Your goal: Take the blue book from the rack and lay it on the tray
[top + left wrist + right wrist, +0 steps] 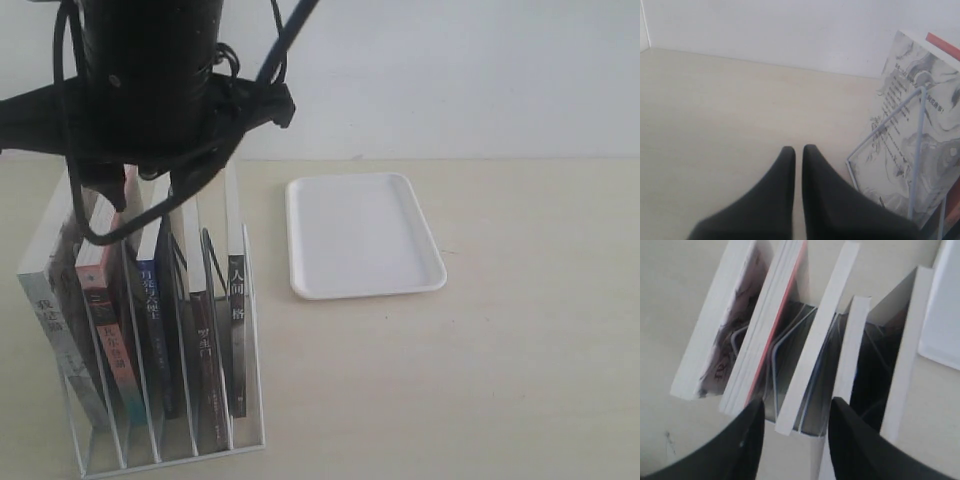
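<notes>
Dark fingers of the right claw (797, 402) filled the foreground of its wrist view, spread wide and straddling the top page edge of the blue book (815, 340); the gap was far broader than the thin book, and neither finger seemed to press on it, so nothing was held. Judged from this, the task had barely begun; the blue book (150, 300) stood upright in a middle slot of the white wire rack (170, 460), between the red-spined book (110, 330) and the black-spined books (235, 330), not yet lifted; the white tray (300, 290) lay bare on the worktop (520, 380), just beside the rack. Gripping, drawing the book up and out, and laying it flat on the tray were all left to do. The left claw (798, 150) hung over bare worktop beside the rack's marbled book (910, 125); its fingers were closed almost together, empty.
</notes>
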Controlling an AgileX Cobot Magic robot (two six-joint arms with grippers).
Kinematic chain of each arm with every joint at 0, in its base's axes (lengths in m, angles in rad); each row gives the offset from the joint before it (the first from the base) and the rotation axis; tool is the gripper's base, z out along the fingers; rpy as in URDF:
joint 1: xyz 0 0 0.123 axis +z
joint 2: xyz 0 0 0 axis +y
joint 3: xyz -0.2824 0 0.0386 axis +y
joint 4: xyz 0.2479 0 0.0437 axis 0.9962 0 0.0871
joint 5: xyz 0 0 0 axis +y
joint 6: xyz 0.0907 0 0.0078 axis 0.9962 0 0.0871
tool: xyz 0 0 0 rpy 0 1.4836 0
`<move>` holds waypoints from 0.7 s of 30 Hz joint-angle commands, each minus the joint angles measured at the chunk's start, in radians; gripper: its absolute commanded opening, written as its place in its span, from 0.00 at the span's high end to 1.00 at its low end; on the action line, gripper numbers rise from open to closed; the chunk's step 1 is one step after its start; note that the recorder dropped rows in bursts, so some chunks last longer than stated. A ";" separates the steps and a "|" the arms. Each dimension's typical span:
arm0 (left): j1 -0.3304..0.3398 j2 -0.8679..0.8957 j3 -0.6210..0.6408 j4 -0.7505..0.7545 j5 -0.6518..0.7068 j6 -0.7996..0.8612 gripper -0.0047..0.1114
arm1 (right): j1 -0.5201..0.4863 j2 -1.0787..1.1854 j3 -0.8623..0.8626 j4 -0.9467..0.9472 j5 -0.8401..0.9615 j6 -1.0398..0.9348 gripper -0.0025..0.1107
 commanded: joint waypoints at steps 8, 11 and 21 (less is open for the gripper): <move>0.003 -0.002 0.003 0.000 -0.001 0.005 0.92 | 0.000 0.021 -0.002 0.014 -0.052 -0.007 0.62; 0.003 -0.002 0.003 0.000 -0.001 0.005 0.92 | 0.000 0.036 -0.002 0.013 -0.056 -0.007 0.62; 0.003 -0.002 0.003 0.000 -0.001 0.005 0.92 | 0.000 0.089 -0.002 0.009 -0.077 -0.010 0.62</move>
